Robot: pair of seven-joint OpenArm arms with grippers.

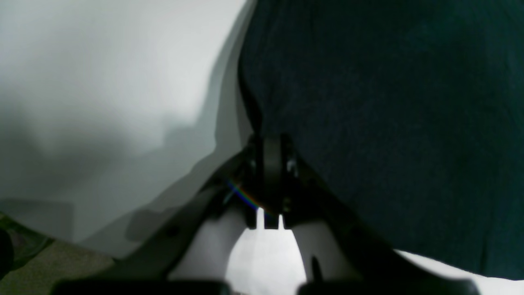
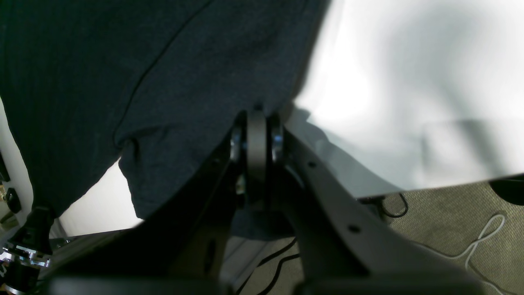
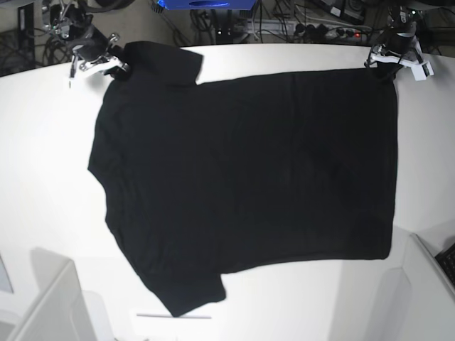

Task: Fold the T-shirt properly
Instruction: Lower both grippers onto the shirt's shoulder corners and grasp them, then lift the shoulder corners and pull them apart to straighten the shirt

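The black T-shirt [image 3: 249, 177] is spread out with its far edge held up off the white table [image 3: 43, 177] by both grippers, plain side up, with its sleeves toward the left and its hem toward the right. My right gripper [image 3: 119, 64] is at the far left sleeve. In the right wrist view this gripper [image 2: 256, 114] is shut on the T-shirt [image 2: 123, 61], whose cloth edge runs between the fingers. My left gripper [image 3: 384, 65] sits at the far right corner of the hem. In the left wrist view it [image 1: 272, 141] is shut where the edge of the T-shirt [image 1: 389, 102] runs into it.
Cables and a power strip [image 3: 320, 28] lie beyond the table's far edge, beside a blue object [image 3: 206, 3]. White box-like shapes stand at the near left [image 3: 50, 305] and near right [image 3: 419, 284] corners. Carpet with cords [image 2: 450, 221] shows below the table edge.
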